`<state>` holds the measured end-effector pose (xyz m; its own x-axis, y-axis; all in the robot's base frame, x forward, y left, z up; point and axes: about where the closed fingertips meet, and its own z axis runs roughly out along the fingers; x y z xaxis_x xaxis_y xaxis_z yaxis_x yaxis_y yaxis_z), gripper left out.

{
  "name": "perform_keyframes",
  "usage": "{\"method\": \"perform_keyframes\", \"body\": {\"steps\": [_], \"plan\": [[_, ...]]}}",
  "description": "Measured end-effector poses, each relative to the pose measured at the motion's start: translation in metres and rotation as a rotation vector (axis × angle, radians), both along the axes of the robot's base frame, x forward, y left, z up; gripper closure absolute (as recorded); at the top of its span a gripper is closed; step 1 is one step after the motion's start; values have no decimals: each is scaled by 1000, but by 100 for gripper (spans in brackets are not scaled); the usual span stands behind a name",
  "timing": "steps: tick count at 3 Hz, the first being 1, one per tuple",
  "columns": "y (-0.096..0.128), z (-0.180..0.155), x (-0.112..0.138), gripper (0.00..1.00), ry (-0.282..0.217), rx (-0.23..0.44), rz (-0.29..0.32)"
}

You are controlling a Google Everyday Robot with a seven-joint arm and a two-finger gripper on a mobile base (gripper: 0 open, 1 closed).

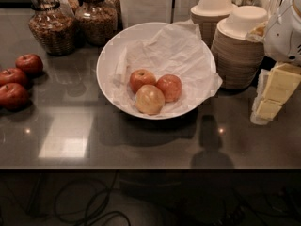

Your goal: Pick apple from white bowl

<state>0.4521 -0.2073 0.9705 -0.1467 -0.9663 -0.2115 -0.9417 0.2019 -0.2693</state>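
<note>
Red-orange skin with a lighter yellowish patch near the top: that's the apple point(142, 79). It's sitting at the back left of a three-apple cluster inside the white bowl point(107, 60). It's touching a second reddish apple point(170, 87) on its right and a paler yellowish-pink apple point(150, 99) in front. All three are resting on crumpled white paper point(174, 51) that's lining the bowl and spilling over the right rim.

Room-wise, the bowl is sitting mid-way along the dark glossy counter point(141, 145), with a wide bare strip running in front of it to the near edge. Three small dark red apples point(11, 75) are lying well apart on the left. Two glass jars point(51, 27) are standing behind on the left, and stacks of beige disposable bowls point(240, 51) are crowding just beside the right rim.

The gripper point(273, 95) is hanging at the far right edge. It's cream coloured, sitting below a rounded white arm housing point(282, 32) and angling down and left toward the counter. It's well apart from the apple and not touching the bowl. It's fully open and isn't holding anything.
</note>
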Motion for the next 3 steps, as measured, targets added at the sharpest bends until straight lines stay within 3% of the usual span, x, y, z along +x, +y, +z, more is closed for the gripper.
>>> {"method": "perform_keyframes", "body": {"steps": [1,3], "plan": [[1,-9,18,0,-22,10,62],[5,-10,31,0,-45,49,51]]}}
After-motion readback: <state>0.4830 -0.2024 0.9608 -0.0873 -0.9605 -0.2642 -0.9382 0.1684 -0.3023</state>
